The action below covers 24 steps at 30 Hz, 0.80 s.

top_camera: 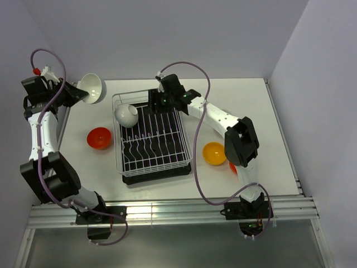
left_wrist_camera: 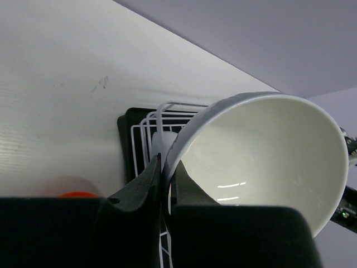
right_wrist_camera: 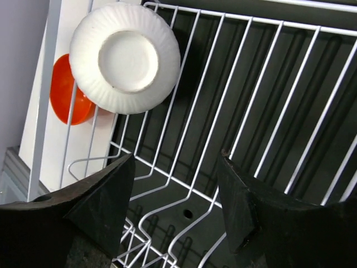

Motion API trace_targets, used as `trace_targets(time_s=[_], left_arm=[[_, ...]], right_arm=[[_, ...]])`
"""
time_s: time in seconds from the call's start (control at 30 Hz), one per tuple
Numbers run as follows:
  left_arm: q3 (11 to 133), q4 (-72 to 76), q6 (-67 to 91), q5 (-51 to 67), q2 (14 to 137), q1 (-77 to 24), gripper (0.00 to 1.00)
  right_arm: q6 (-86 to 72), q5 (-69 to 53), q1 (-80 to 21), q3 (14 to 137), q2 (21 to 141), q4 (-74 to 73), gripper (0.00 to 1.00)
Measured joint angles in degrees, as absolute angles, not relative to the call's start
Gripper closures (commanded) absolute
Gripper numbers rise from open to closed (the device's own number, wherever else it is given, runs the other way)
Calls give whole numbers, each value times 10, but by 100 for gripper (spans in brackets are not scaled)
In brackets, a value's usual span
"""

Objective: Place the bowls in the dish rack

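Observation:
My left gripper (top_camera: 78,92) is shut on the rim of a white bowl (top_camera: 92,87), held in the air left of the dish rack (top_camera: 184,148); the left wrist view shows its inside (left_wrist_camera: 262,156) with my fingers (left_wrist_camera: 146,178) pinching the rim. A second white bowl (top_camera: 126,115) rests tilted, bottom up, in the rack's far left corner; it shows in the right wrist view (right_wrist_camera: 125,56). My right gripper (right_wrist_camera: 177,184) is open and empty over the rack's far end (top_camera: 162,100). A red-orange bowl (top_camera: 99,138) sits left of the rack. A yellow-orange bowl (top_camera: 214,153) sits right of it.
Another red-orange bowl (top_camera: 233,166) is mostly hidden behind the right arm. The rack's wire grid and black tray (right_wrist_camera: 268,111) fill the right wrist view. The table's right edge meets a wall (top_camera: 290,139).

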<state>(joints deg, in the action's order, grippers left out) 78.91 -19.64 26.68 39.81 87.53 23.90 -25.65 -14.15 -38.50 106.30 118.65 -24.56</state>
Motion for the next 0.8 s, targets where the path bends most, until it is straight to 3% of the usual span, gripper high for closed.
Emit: trace_targets(time_s=[0.1, 0.13, 0.23, 0.63, 0.8], left_arm=[[768, -190, 269, 411, 843, 229, 100], [757, -183, 270, 415, 830, 222, 100], [724, -161, 279, 427, 796, 190, 100], [670, -13, 414, 476, 778, 80, 100], [655, 53, 473, 484, 788, 50, 100]], right_arm=[[-251, -136, -385, 1059, 1186, -246, 22], [-248, -139, -384, 1056, 1185, -245, 12], [-241, -157, -383, 1055, 1182, -247, 3], [-302, -331, -316, 921, 947, -145, 0], [-346, -352, -313, 918, 910, -108, 0]])
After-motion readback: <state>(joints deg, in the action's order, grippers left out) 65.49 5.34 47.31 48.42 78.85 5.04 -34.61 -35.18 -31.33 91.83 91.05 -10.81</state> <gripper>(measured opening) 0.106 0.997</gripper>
